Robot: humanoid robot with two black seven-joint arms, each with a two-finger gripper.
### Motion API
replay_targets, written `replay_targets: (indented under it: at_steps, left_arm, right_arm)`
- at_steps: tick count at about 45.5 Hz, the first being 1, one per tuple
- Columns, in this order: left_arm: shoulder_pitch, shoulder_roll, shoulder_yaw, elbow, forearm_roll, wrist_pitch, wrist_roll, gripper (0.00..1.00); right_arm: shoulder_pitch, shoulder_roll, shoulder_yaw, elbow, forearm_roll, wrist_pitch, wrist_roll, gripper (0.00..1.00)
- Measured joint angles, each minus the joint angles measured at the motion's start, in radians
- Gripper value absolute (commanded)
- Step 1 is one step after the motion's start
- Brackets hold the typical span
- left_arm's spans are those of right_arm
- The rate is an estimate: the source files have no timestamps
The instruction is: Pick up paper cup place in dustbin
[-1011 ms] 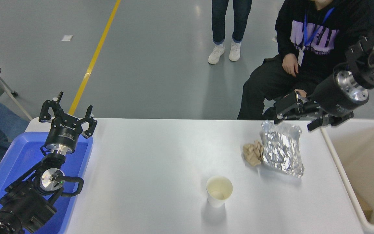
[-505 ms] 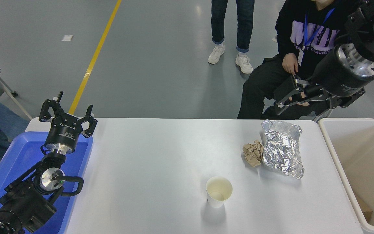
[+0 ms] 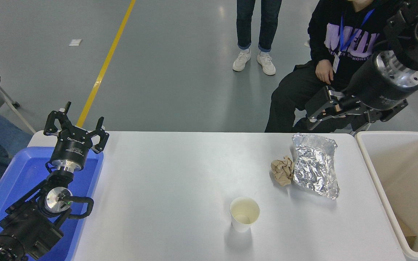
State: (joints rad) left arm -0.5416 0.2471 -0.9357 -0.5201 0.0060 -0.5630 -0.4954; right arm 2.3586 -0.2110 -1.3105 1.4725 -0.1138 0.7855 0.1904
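While the white table [image 3: 180, 170] fills most of the view's lower half, the dustbin [image 3: 370, 163] stands against its edge at three o'clock, its beige inside open to the camera. At nine o'clock a blue tray [image 3: 13, 170] sits at the table's other end, and the left arm is parked over it, its left gripper [image 3: 75, 127] pointing toward twelve o'clock with the fingers spread apart and nothing between them. The right arm comes in from about two o'clock, raised above the far table edge; its right gripper [image 3: 327, 110] hangs beyond the table in front of a seated person [image 3: 339, 47], and against that dark clothing I cannot tell whether its fingers are apart or together. A second person's legs [image 3: 254, 32] stand at twelve o'clock. A crinkled silver foil [image 3: 314, 165] lies on the table toward two o'clock, with a crumpled brown paper wad [image 3: 282, 170] touching its nine o'clock side. The paper cup [image 3: 244, 214] stands upright, mouth up, toward five o'clock from the table's middle, well apart from both grippers and from the dustbin.
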Motion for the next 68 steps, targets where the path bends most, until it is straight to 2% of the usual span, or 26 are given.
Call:
replay_targets:
  at_steps: [15,19,23,30,37,42,49,59,68]
  left_arm:
    - [-0.001,0.0,0.0,0.0,0.0,0.0,0.0,0.98]
    - [-0.002,0.0,0.0,0.0,0.0,0.0,0.0,0.98]
    - [-0.003,0.0,0.0,0.0,0.0,0.0,0.0,0.98]
    - [-0.003,0.0,0.0,0.0,0.0,0.0,0.0,0.98]
    - [-0.003,0.0,0.0,0.0,0.0,0.0,0.0,0.98]
    - [-0.003,0.0,0.0,0.0,0.0,0.0,0.0,0.98]
    - [-0.003,0.0,0.0,0.0,0.0,0.0,0.0,0.98]
    - [-0.003,0.0,0.0,0.0,0.0,0.0,0.0,0.98]
    - [-0.003,0.0,0.0,0.0,0.0,0.0,0.0,0.98]
  right_arm:
    - [-0.246,0.069,0.142,-0.058,0.003,0.0,-0.015,0.98]
    - [-0.299,0.089,0.166,-0.073,0.003,-0.007,-0.028,0.91]
    - [-0.353,0.106,0.188,-0.084,0.004,-0.035,-0.069,0.91]
    - [-0.434,0.123,0.229,-0.096,0.009,-0.112,-0.178,0.94]
    - [-0.482,0.132,0.282,-0.098,0.018,-0.151,-0.235,0.95]
    - [-0.517,0.135,0.322,-0.1,0.024,-0.168,-0.255,0.94]
    - [-0.56,0.138,0.371,-0.112,0.03,-0.198,-0.274,0.86]
    - [-0.619,0.145,0.391,-0.13,0.061,-0.313,-0.295,0.86]
    - [-0.679,0.152,0.378,-0.147,0.082,-0.416,-0.331,0.88]
